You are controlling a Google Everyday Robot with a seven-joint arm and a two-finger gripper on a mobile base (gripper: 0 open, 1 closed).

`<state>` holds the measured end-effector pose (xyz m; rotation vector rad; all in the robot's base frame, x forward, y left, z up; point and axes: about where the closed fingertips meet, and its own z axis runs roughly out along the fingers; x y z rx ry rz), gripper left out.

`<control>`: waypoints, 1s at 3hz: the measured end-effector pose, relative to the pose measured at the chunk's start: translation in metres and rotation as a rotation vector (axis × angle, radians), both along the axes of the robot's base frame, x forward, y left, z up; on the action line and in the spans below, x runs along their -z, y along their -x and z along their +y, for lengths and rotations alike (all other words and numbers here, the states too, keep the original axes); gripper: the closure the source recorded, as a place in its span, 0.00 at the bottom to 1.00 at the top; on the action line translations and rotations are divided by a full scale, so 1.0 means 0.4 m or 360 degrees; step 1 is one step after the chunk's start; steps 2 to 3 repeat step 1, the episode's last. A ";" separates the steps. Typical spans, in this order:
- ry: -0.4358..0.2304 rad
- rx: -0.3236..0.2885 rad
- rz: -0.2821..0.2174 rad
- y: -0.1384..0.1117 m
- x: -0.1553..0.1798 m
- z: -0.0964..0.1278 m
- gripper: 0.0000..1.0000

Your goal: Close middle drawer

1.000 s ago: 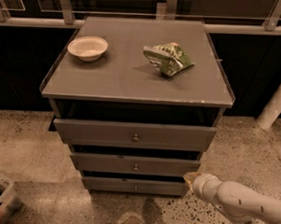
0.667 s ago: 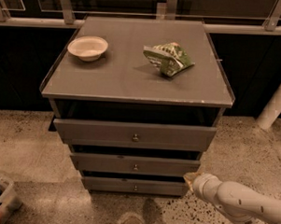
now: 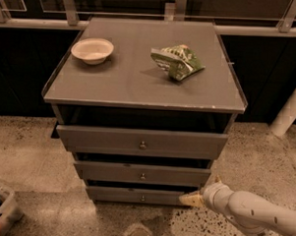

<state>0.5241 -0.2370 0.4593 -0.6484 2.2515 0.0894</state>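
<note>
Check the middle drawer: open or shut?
Open: the middle drawer front juts out, with a dark gap above it. Gripper is low right, beside the bottom drawer.

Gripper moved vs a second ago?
Barely. The white arm's gripper has opened its fingers wide, but the arm has stayed almost in place.

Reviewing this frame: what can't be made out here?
- Camera view: inside of the dark grey wooden middle drawer, shadowed under the drawer above.
- The pale tool, low right by the cabinet: contact with any drawer unclear.
- Grey bin, bottom left: cut off by frame edge.
</note>
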 end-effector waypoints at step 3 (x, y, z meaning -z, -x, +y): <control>0.0000 0.0000 0.0000 0.000 0.000 0.000 0.00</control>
